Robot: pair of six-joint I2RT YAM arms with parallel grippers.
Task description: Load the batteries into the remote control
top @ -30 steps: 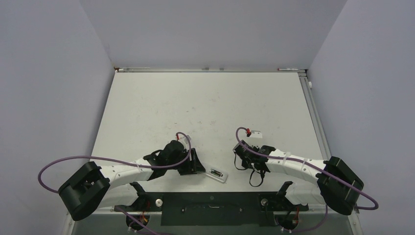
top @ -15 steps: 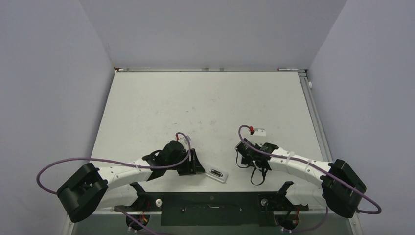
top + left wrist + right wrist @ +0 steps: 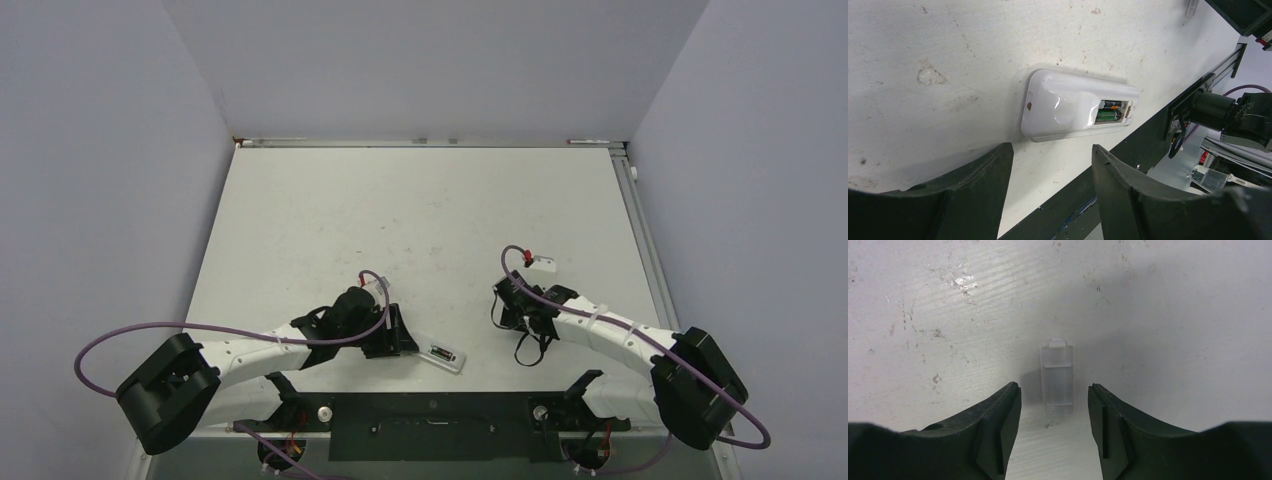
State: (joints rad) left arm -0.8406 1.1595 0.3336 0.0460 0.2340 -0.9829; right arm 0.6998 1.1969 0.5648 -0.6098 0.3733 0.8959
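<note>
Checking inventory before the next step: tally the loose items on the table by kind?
White slim plastic remote control: 1
Small cylindrical batteries in its open bay: 2
Clear rectangular plastic cover: 1
Total: 4

One remote control (image 3: 1068, 107) on one tabletop (image 3: 400, 200). Two batteries (image 3: 1109, 111) side by side in its open bay. One small clear plastic cover (image 3: 1057, 372). Two arms, left arm (image 3: 260, 350) and right arm (image 3: 610, 335), each with one purple cable (image 3: 130, 330): two in all. Two tools, left tool (image 3: 1050, 150) and right tool (image 3: 1054, 389), with two fingers (image 3: 998, 440) apiece, four altogether.
</note>
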